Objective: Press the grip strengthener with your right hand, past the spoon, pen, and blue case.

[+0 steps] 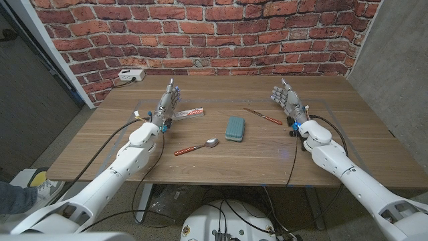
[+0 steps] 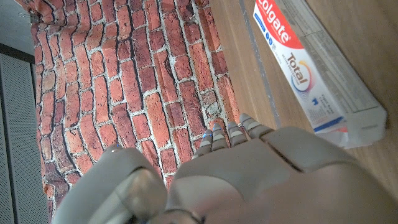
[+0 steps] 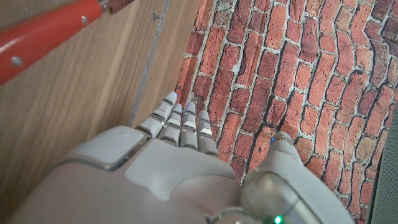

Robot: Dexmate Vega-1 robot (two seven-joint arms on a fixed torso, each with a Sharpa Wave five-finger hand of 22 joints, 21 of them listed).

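Observation:
A spoon [image 1: 197, 146] with a red handle lies near the table's middle front. Just behind it sits a blue case [image 1: 234, 128]. Further right, a thin red-handled tool [image 1: 263, 116] lies slanted, and its red handle [image 3: 50, 37] shows rivets in the right wrist view. My right hand [image 1: 286, 99] [image 3: 168, 168] stands to the right of that tool, fingers up and apart, holding nothing. At the far left my left hand [image 1: 167, 100] [image 2: 236, 174] also stands with its fingers apart and holds nothing, beside a Colgate toothpaste box [image 1: 188, 114] [image 2: 317, 74].
A white power strip [image 1: 132, 75] sits at the table's far left corner against the brick wall [image 1: 214, 33]. Cables run along both arms. Blue tape lines [image 1: 321, 102] mark the wooden table [image 1: 267, 157]. A person's leg and shoe [image 1: 17, 194] show at the lower left.

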